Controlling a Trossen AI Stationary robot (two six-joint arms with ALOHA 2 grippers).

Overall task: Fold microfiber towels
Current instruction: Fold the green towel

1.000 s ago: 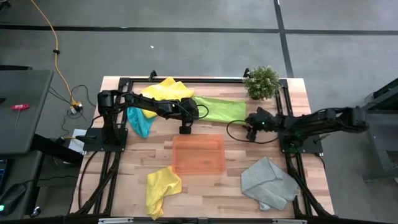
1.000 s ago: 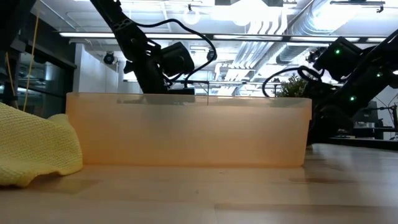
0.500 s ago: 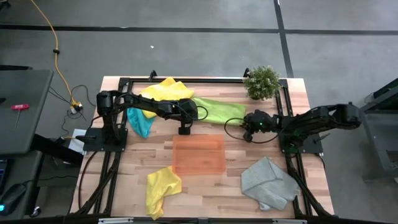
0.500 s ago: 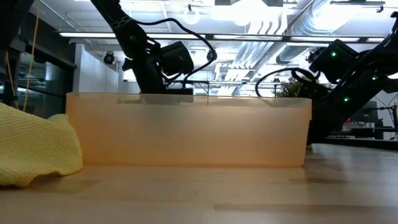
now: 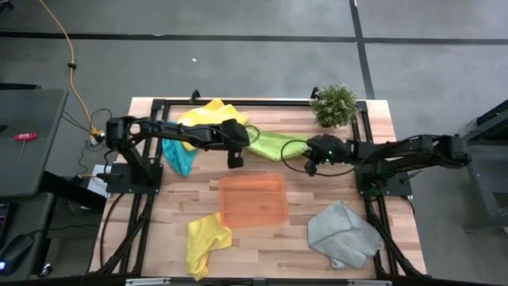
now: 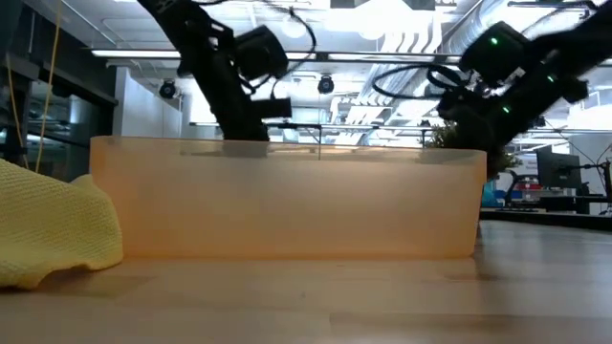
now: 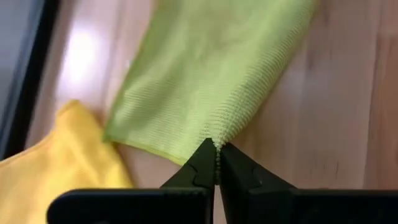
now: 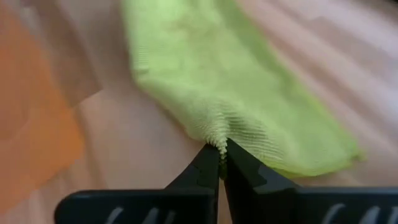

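The lime green towel point(image 5: 274, 144) stretches across the table's far middle between my two grippers. My left gripper point(image 5: 235, 161) is shut on its left end and my right gripper point(image 5: 309, 167) on its right end. A yellow towel point(image 5: 213, 115) lies bunched at the far edge, with a teal-blue towel point(image 5: 178, 157) beside the left arm's base. Near the front edge lie a second yellow towel point(image 5: 206, 238) and a grey towel point(image 5: 343, 233). My left gripper point(image 7: 216, 149) pinches a small gathered bit of the green towel's left end point(image 7: 219, 138) between its two fingertips. The cloth fans out from the pinch. One layer or several, I cannot tell. My right gripper point(image 8: 221, 150) pinches a puckered bit of the green towel's right end point(image 8: 214, 134) between its two fingertips. The cloth spreads away from the tips toward the other arm. The layer count does not show.
An empty orange tray point(image 5: 252, 199) sits at the table's middle, just near of the green towel, and fills the low view point(image 6: 287, 205). A potted plant point(image 5: 334, 103) stands at the far right. Bare wood lies between the tray and the grey towel.
My right gripper has moved toward the table's left edge and a little toward the far edge, up to the green towel's right end. That end has drawn in leftward, so the towel now looks shorter. My left arm has risen in the low view.
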